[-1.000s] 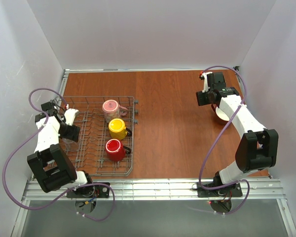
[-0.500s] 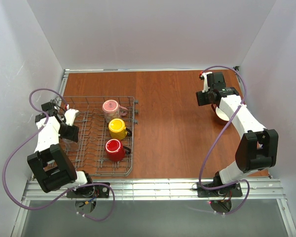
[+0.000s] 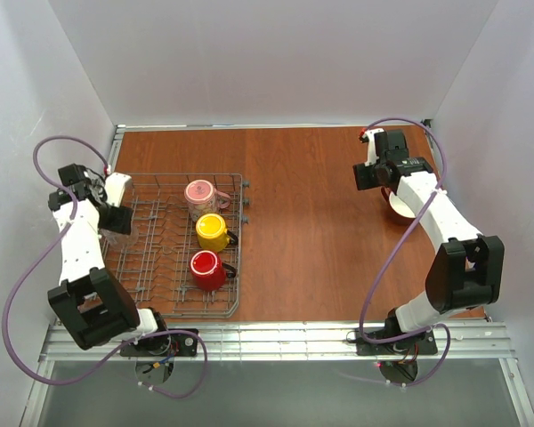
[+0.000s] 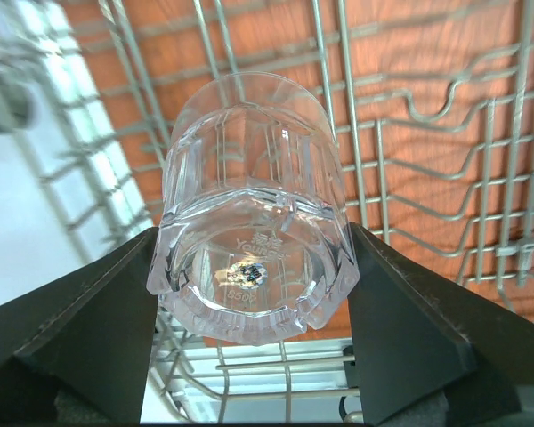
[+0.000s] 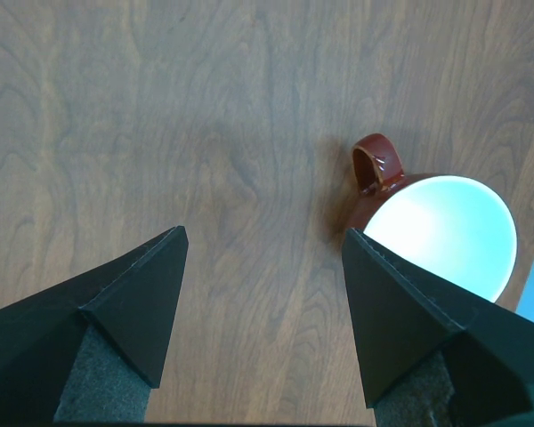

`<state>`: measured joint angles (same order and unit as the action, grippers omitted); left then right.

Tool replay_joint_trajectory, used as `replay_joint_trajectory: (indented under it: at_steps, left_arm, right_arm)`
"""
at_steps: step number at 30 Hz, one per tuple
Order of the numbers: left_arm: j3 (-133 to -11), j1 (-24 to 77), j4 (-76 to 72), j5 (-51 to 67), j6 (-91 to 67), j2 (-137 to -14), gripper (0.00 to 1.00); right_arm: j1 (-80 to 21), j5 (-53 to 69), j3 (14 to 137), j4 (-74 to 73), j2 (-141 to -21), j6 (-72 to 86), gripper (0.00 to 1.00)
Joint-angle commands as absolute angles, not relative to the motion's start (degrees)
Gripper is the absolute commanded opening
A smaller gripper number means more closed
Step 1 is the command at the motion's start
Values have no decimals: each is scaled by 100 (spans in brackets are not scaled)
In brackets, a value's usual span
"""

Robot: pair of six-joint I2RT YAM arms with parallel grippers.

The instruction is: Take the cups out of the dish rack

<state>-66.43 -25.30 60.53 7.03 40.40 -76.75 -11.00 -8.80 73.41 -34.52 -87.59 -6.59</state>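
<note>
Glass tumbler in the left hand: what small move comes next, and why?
Probably raise the glass tumbler slightly, then swing it off the dish rack toward bare table. The left hand's fingers clamp it on both sides, and rack wires lie directly beneath.

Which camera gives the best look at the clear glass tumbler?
Left wrist: the glass tumbler fills the frame, gripped by the left tool. Top external barely shows it, at the dish rack's left edge; right wrist misses it entirely.
</note>
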Motion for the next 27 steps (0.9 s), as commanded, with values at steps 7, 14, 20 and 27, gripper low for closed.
replay_joint_trajectory:
  at_steps: [7,14,20,27]
  left_arm:
    - [-9092,-2549,6407,2590,3236,-7716,0]
    - [-9905,-2453,5916,5306,2226,-7656,0]
    - [-9686,-1489,5265,6311,1328,-7813,0]
    - [-9124,-589,4309,6934,440,-7770,0]
  right_arm:
    - [-1195,1140,7629,-2893,-7938,-554,66]
    - [-1502,3977,6736,-312,-7217,1052,65]
    - [-2635,4245,6433,2063,-7391,2328,66]
    - [-3111,4702,6504,4084,-7997,3901,65]
